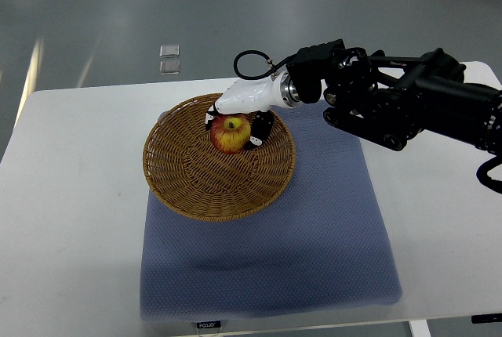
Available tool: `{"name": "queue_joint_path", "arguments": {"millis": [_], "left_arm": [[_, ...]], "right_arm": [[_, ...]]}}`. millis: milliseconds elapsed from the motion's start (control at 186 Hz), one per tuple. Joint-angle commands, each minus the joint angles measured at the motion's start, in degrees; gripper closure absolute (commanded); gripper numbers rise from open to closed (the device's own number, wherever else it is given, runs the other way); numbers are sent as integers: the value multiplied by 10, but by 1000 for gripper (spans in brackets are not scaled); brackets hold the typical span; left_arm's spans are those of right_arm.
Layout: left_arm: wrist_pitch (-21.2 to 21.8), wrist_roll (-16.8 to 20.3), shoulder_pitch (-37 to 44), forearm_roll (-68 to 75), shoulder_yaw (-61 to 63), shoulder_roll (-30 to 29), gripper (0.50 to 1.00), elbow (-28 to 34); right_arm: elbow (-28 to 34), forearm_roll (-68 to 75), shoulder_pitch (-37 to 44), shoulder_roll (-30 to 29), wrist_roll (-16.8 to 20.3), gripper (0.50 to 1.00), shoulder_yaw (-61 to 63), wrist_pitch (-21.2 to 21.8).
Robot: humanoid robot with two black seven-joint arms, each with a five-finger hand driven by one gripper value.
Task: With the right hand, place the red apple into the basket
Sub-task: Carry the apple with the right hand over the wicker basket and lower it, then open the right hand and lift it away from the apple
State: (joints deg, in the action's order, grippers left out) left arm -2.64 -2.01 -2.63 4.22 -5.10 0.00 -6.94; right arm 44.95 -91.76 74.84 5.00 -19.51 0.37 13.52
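top view: a small tag [207, 324] on the front edge of the blue-grey quilted mat [314, 251] carries print too small to read. the red and yellow apple [230, 134], stem dimple facing up, sits inside the round woven wicker basket [196, 188], grasped by the white right hand [245, 110] over the white bench [70, 219].

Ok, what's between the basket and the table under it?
The top view shows a blue-grey mat lying between the wicker basket and the white table. The right hand holds the red apple over the basket's far side.
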Motion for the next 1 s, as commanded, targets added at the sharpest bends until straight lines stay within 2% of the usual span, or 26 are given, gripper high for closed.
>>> {"name": "queue_joint_path", "arguments": {"millis": [0, 361, 496, 593, 652, 997], "left_arm": [[0, 0, 0, 0, 0, 0, 500, 0], [0, 0, 0, 0, 0, 0, 500, 0], [0, 0, 0, 0, 0, 0, 500, 0], [0, 0, 0, 0, 0, 0, 500, 0], [0, 0, 0, 0, 0, 0, 500, 0], [0, 0, 0, 0, 0, 0, 500, 0]], "right_arm": [[-3, -1, -12, -7, 0, 746, -3, 2], [-29, 1, -25, -20, 0, 707, -15, -3], [-28, 1, -24, -21, 0, 640, -15, -5], [-28, 1, -23, -23, 0, 630, -15, -5], [-28, 1, -22, -23, 0, 607, -14, -5], [-28, 3, 3, -17, 0, 603, -6, -4]]}}
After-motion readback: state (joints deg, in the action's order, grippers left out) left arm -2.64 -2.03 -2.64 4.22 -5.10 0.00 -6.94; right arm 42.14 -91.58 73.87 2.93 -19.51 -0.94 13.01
